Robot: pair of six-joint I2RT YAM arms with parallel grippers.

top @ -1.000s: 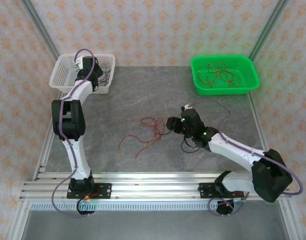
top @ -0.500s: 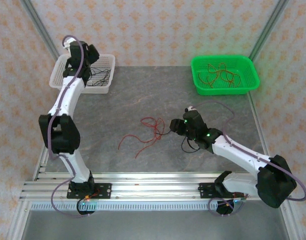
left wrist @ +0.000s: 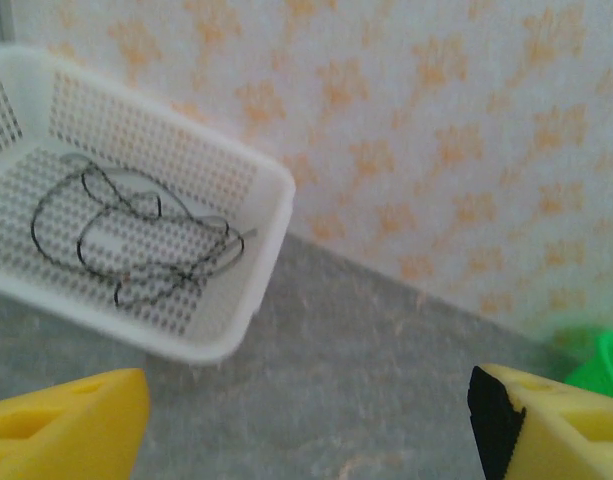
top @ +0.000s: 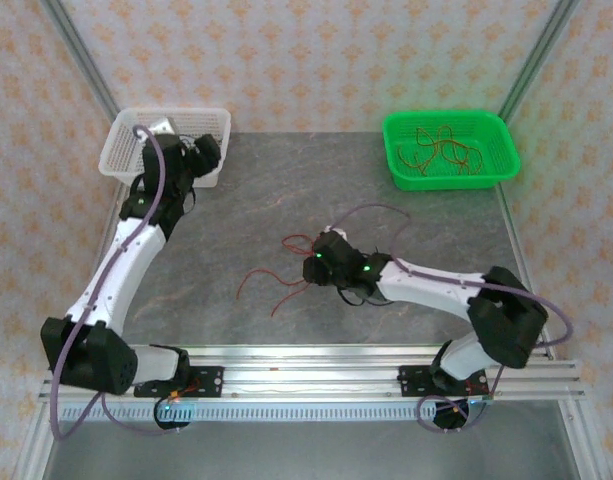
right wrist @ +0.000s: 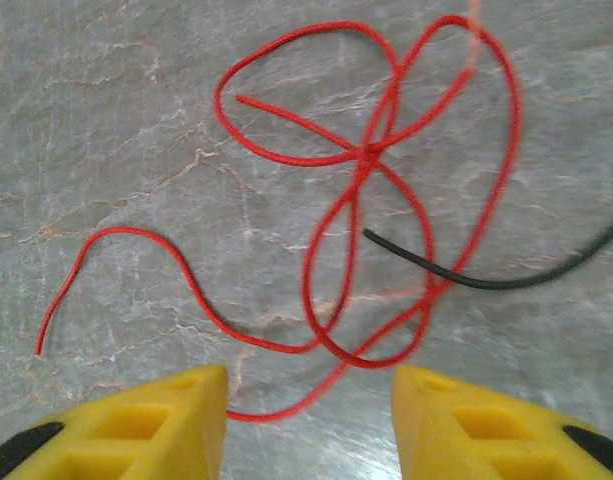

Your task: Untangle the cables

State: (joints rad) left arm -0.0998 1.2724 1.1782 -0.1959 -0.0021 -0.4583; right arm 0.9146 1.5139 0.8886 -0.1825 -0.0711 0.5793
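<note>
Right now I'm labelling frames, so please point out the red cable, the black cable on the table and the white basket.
red cable (right wrist: 369,152), right wrist view, where its loops cross
black cable (right wrist: 486,285), right wrist view, mid-length
white basket (left wrist: 211,345), left wrist view, near rim

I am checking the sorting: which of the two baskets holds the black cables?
The white basket at the far left; black cables lie in it. The green basket, far right, holds red cables.
</note>
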